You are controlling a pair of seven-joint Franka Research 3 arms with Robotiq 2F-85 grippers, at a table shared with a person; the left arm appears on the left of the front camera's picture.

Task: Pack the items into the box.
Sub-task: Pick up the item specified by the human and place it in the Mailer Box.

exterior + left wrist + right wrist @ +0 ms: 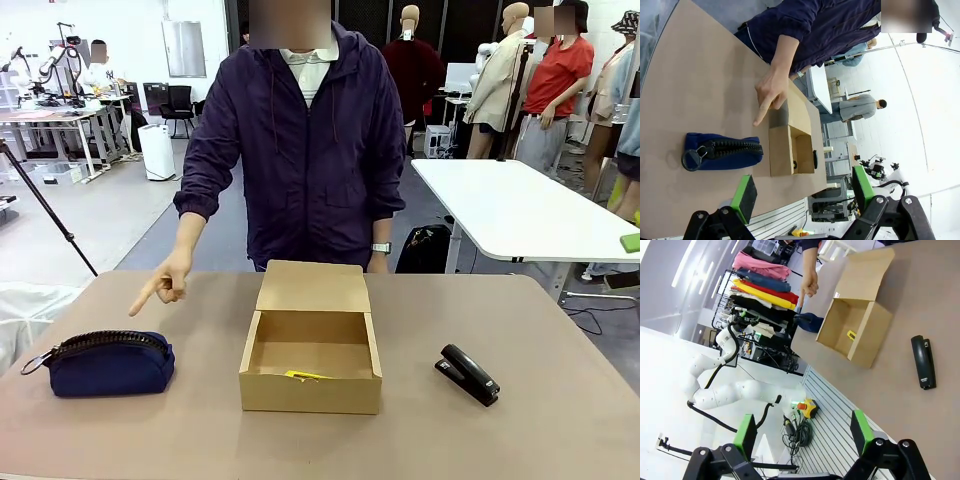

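Observation:
A navy-blue zip pouch (108, 363) lies on the table's left side, its ring pull toward the left edge; the left wrist view shows the pouch (722, 151) too. The open tan cardboard box (311, 350) stands mid-table with its flap lid tilted back, and a small yellow object (307, 376) lies inside by the near wall; in the right wrist view the yellow object (851, 334) rests on the box (856, 320) floor. A person's hand (163, 287) points down at the pouch. My left gripper (804, 192) is open, high above the table. My right gripper (802, 435) is open, off the table's edge.
A black stapler (468, 374) lies on the table right of the box. The person stands at the far edge behind the box. The left arm (730, 385) hangs beyond the table edge in the right wrist view.

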